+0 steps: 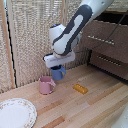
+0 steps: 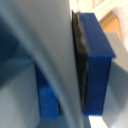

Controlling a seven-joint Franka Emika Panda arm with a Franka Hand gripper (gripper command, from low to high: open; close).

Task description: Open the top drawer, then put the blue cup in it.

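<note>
- Now the tool [image 1: 58, 66] is clamped on the blue cup's [image 1: 58, 74] wall, both pads [image 2: 80, 60] against it, the cup lifted off the bench [image 1: 95, 107] just above the pink mug [image 1: 47, 85].
- Stiff, light and likely slick, it is best pinched at the rim.
- Beyond the pink mug, the top drawer [image 1: 102, 36] looks slightly pulled out.

Blue cup [image 1: 58, 73] lifted above the wood; top drawer [image 1: 102, 37] slightly pulled out.
</note>
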